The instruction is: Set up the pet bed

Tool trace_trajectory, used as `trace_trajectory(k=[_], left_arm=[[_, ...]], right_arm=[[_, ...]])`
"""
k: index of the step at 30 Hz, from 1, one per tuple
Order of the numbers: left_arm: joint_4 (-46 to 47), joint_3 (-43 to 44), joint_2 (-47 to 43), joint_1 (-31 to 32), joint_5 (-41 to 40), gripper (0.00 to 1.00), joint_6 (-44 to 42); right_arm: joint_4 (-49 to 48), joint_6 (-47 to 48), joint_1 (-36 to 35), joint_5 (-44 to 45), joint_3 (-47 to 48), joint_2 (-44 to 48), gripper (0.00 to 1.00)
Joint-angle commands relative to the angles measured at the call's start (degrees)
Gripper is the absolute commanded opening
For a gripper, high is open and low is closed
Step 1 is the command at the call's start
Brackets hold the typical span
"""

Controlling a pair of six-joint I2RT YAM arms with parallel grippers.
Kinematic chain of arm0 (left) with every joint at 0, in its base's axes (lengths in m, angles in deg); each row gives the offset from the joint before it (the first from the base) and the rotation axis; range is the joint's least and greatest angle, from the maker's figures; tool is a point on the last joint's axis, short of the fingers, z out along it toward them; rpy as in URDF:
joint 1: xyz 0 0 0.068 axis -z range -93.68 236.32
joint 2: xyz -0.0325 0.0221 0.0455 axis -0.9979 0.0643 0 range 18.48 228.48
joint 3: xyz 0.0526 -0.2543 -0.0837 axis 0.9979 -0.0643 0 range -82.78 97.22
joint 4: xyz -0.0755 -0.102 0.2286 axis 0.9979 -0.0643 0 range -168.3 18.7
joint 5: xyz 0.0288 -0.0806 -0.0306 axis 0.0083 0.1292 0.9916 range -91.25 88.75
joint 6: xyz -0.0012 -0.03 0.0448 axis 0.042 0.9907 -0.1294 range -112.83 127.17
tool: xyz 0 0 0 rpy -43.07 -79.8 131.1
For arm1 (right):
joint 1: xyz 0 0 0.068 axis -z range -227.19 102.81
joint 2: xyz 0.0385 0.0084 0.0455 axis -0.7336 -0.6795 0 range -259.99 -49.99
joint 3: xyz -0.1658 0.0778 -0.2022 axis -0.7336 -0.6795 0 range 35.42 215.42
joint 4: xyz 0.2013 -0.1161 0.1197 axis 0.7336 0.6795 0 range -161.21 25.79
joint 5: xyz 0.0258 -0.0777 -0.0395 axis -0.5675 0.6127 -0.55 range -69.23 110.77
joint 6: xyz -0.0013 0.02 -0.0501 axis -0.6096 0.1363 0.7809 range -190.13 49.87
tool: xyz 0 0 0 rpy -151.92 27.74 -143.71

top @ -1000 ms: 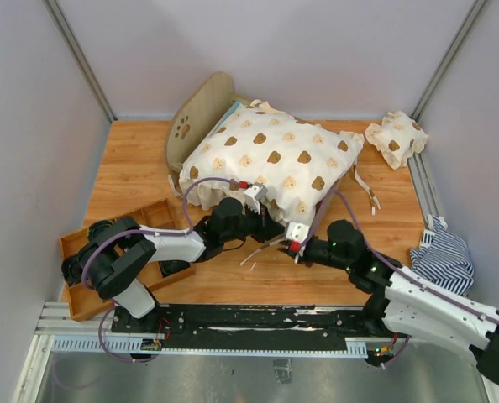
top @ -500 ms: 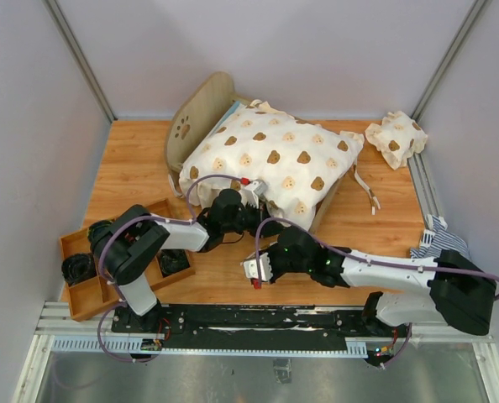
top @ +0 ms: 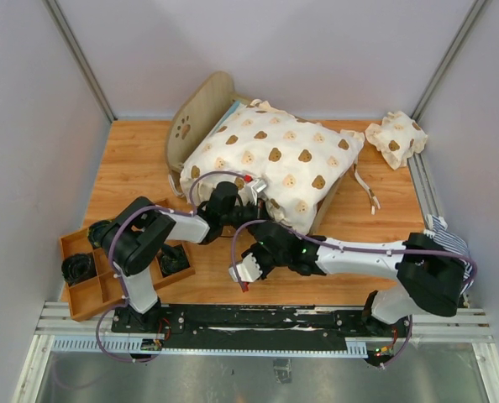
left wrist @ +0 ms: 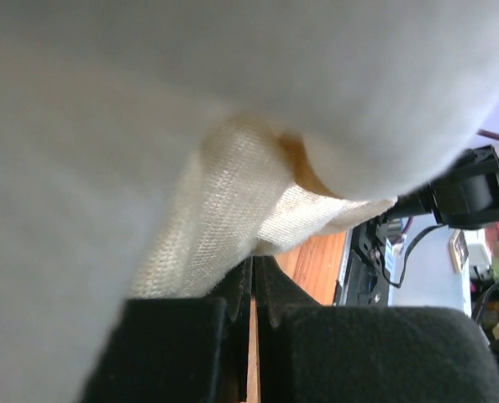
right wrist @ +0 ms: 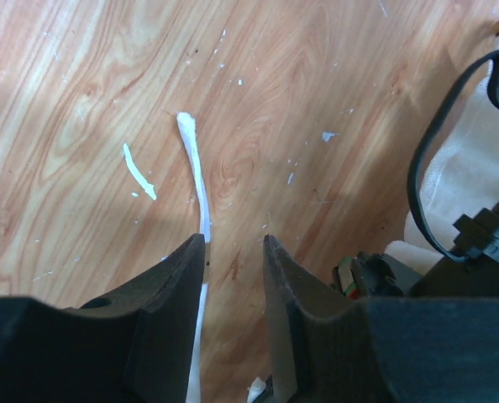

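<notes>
The pet bed stands at the back middle of the table; its arched headboard with the paw cutout shows, and a strip of striped mattress. The cream bear-print cover lies over the bed and hides the rest. My left gripper is at the cover's near edge; in the left wrist view it is shut on a fold of the cover. My right gripper is open and empty low over the table; in the right wrist view it is beside a white tie string.
The small bear-print pillow lies at the back right. A striped cloth lies at the right edge. A wooden compartment tray with dark items sits at the front left. Loose ties trail off the cover's right side.
My right gripper has come down and shifted a little left over the table, empty. My left gripper has stayed at the cover's edge, shifting slightly back.
</notes>
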Motion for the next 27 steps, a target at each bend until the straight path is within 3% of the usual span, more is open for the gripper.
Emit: trace_trajectory(k=[1,16,18,24,27], left_arm=[[-3.8,3.2,2.9,-3.5,-1.1,0.0,-3.9],[-10.6,5.8,2.1,-4.7,-1.2,0.0,-7.0],[-10.8,6.0,1.7,-4.7,-1.7,0.0,-7.0],[-11.9,6.1,1.2,-4.7,-2.6,0.0,-7.1],[-11.9,5.6,0.9,-4.7,-3.1,0.0,-7.2]], right_arm=[[3.6,4.3,-0.9,2.5,2.5,-2.9,0.35],[4.4,4.8,-0.9,0.4,7.8,-14.5,0.31],[4.5,4.8,-1.0,-0.4,7.7,-14.6,0.28],[6.0,4.2,-1.9,-2.1,7.1,-13.2,0.01],[6.7,3.1,-2.1,-3.9,6.8,-12.5,0.0]])
